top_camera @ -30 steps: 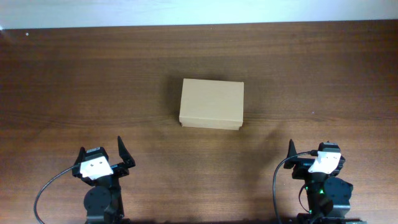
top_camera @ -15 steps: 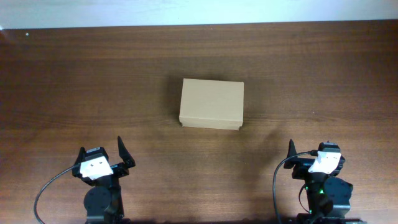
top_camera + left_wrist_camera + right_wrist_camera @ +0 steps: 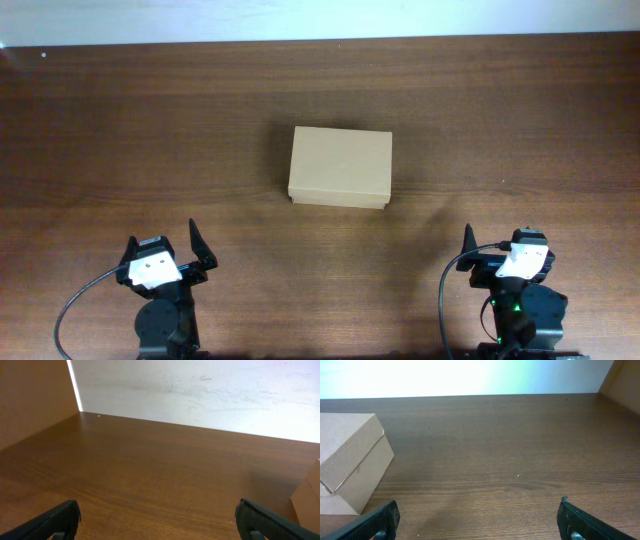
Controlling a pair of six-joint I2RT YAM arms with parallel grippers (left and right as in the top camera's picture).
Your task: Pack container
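The container [image 3: 340, 167] is a small tan-brown cardboard box with its flap lid shut, at the middle of the brown wooden table. It shows at the left edge of the right wrist view [image 3: 347, 460] and as a sliver at the right edge of the left wrist view [image 3: 307, 497]. My left gripper [image 3: 165, 250] is open and empty at the front left, well short of the box; its fingertips [image 3: 157, 520] frame bare wood. My right gripper [image 3: 500, 245] is open and empty at the front right [image 3: 477, 520]. No tape rolls are in view.
The wooden table [image 3: 120, 130] runs back to a white wall [image 3: 320, 18]. Brown side panels stand at the far left [image 3: 30, 400] and the far right [image 3: 625, 382].
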